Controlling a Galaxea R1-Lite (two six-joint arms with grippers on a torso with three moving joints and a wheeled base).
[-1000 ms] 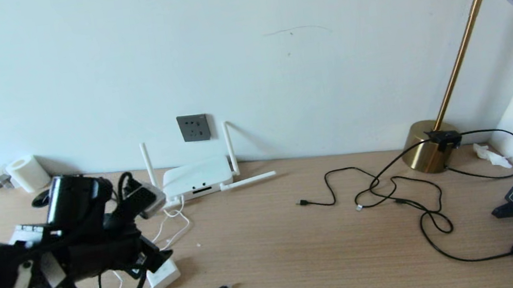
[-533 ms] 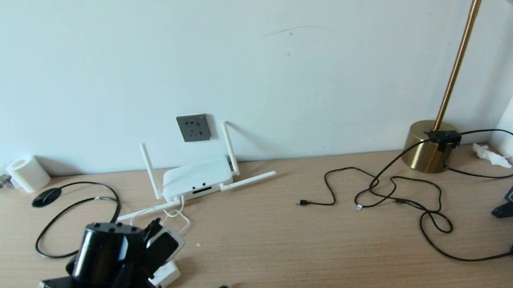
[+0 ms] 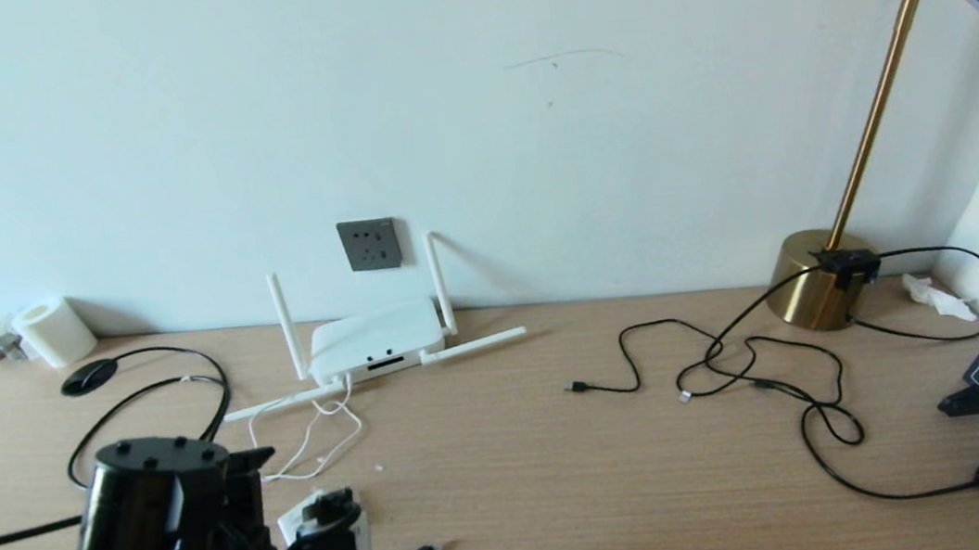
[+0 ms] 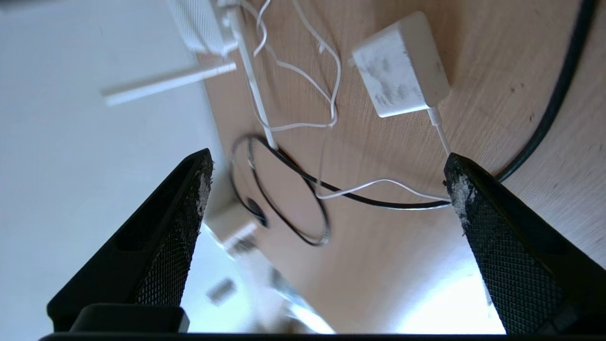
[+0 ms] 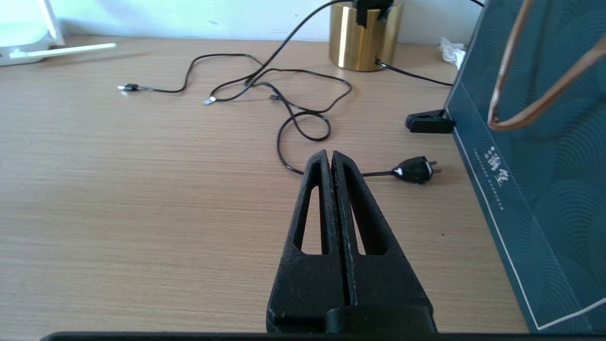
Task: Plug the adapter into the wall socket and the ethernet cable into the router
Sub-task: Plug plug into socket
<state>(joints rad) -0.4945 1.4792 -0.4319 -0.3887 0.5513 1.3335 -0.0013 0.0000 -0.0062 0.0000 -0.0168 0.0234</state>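
One adapter (image 4: 401, 66) is lying on the desk (image 3: 570, 471) beside the left gripper (image 4: 326, 189), jaws spread wide; right gripper (image 5: 333, 163), jaws pressed together, is hovering near three thin black cables (image 3: 743, 365).

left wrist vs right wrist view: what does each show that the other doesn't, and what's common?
Left wrist only: the adapter lying on the desk with its thin white cord, a black cable loop, and the open left gripper above them.
Right wrist only: the shut right gripper, the brass lamp base, thin black cables, a black plug, a dark teal bag.
Both: the wooden desk and router antennas.
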